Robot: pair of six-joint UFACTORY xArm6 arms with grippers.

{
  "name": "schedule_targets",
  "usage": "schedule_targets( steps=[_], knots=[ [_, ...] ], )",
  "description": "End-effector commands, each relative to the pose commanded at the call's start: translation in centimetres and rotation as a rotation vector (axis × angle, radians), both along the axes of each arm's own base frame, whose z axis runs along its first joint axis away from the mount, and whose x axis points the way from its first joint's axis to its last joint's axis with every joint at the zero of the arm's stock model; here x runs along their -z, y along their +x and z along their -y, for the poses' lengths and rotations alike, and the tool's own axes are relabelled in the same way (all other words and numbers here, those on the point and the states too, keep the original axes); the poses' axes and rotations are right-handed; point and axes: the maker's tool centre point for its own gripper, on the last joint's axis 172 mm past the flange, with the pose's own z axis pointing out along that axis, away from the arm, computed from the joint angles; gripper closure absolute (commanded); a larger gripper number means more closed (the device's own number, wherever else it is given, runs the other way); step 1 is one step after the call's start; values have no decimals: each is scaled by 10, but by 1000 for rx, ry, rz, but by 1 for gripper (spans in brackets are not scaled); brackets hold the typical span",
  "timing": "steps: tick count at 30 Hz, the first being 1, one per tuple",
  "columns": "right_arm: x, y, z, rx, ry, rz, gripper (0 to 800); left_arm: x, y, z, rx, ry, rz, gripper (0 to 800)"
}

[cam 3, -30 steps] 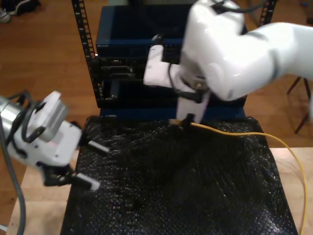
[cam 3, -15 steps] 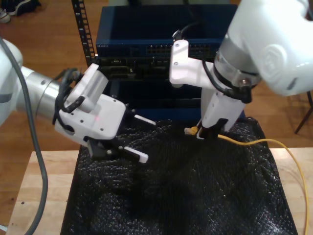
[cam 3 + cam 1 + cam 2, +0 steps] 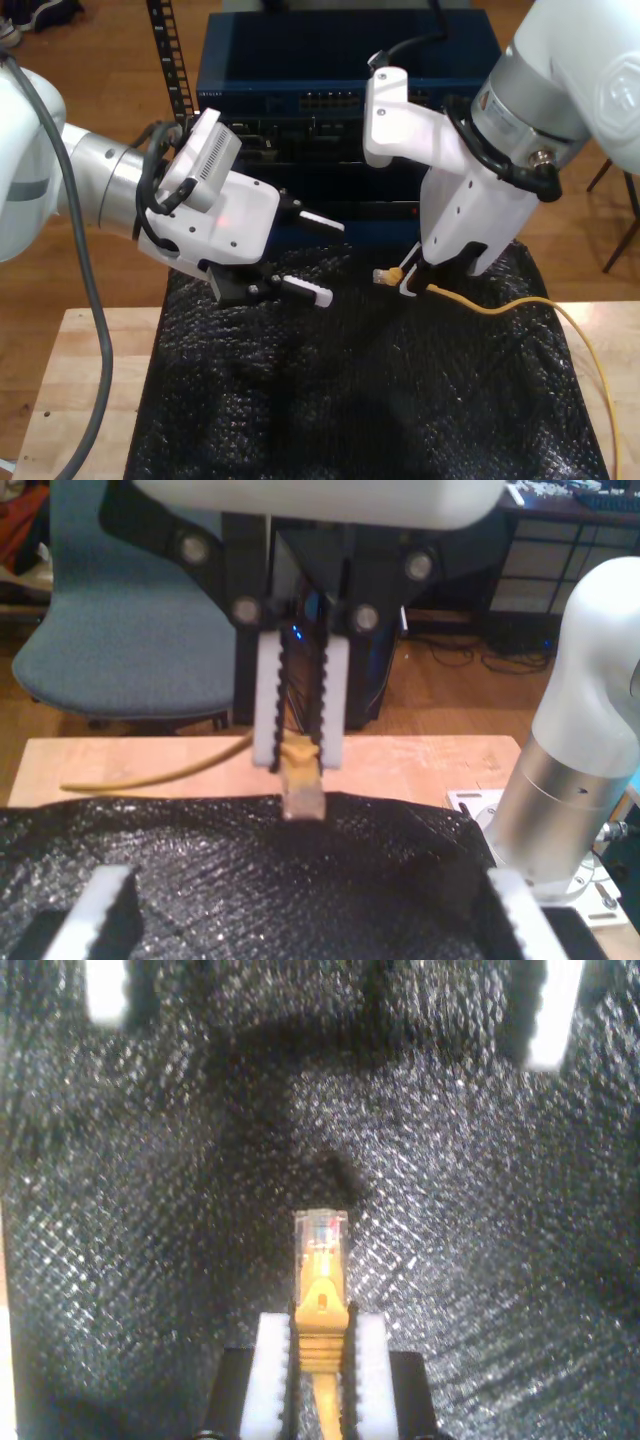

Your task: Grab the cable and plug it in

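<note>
While held aloft: thin yellow-orange network cable (image 3: 520, 306), clear plastic plug (image 3: 320, 1235) jutting past the fingertips, likely kept exposed for insertion.
Second hand (image 3: 320, 1355): clenched on the cable just behind the plug, above the black bubble-wrap mat (image 3: 350, 400).
First hand (image 3: 312, 254): released, facing the plug, near but apart.
Target guess: blue rack unit (image 3: 290, 85) beyond.
</note>
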Motion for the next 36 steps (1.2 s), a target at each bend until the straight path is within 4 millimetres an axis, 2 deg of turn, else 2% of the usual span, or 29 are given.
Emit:
schedule_targets(
  steps=[12,17,20,22,24,28,34,36],
  knots=[
    [-17,3,-9,-1,38,18,793,-14,7,6,-27,-56,5,76],
    [-17,4,-9,1,39,19,793,-14,7,6,-28,-57,3,124],
    [-16,4,-9,1,38,17,793,-14,5,7,-23,-60,1,186],
    [-17,4,-10,2,42,16,793,-14,4,7,-20,-63,-3,192],
    [-18,4,-13,5,57,11,793,-14,3,7,-19,-64,-5,245],
    [-26,7,-17,9,75,18,793,-13,2,7,-18,-65,-7,257],
    [-22,9,-18,9,70,7,793,-13,2,7,-16,-66,-9,317],
    [-21,10,-18,11,69,4,793,-13,2,7,-18,-66,-9,360]
  ],
)
